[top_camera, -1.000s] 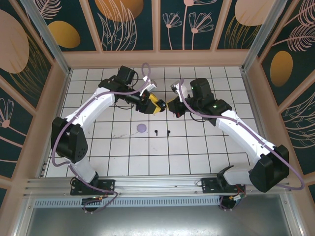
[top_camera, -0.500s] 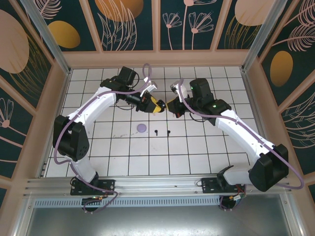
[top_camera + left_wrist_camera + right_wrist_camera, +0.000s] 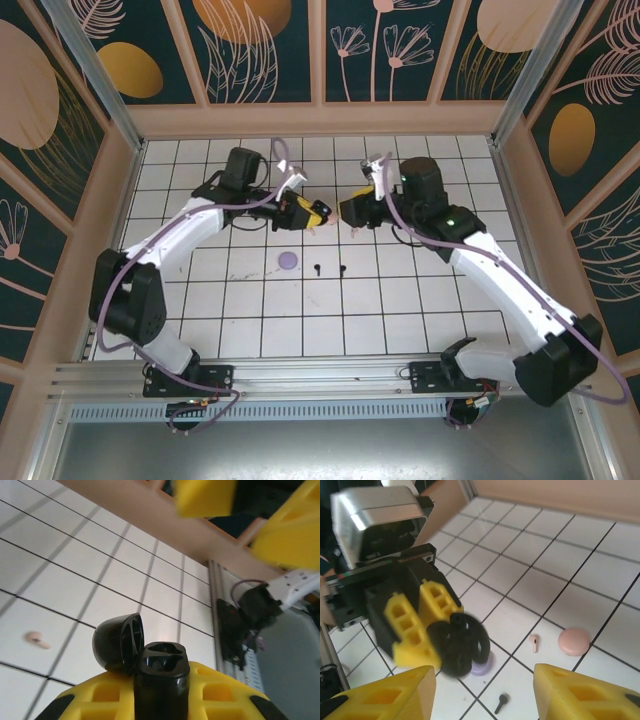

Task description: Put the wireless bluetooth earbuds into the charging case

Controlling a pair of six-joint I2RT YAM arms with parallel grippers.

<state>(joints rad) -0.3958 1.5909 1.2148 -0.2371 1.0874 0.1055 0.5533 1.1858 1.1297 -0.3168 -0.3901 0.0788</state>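
Note:
My left gripper (image 3: 310,212) is shut on a black charging case (image 3: 161,679), gripped upright between its yellow fingers (image 3: 225,692). The case's lid (image 3: 117,642) is flipped open and both sockets look empty. The right wrist view shows the same case (image 3: 460,642) in the left gripper (image 3: 427,625). My right gripper (image 3: 485,692) is open and holds nothing; it hangs just right of the case (image 3: 350,210). Two black earbuds (image 3: 317,268) (image 3: 342,268) lie on the tiles in front. A pale pink earbud (image 3: 534,642) lies on the floor, also seen at the left wrist view's left edge (image 3: 37,640).
A light purple round case (image 3: 289,260) lies closed on the tiles near the black earbuds. A pale pink round case (image 3: 573,641) sits beside the pink earbud. White tiled floor (image 3: 400,300) stretches all around, walled by wooden panels (image 3: 320,118).
The left gripper has shut on the black case and drawn it slightly left. The right gripper has let go of it, opened and risen a little.

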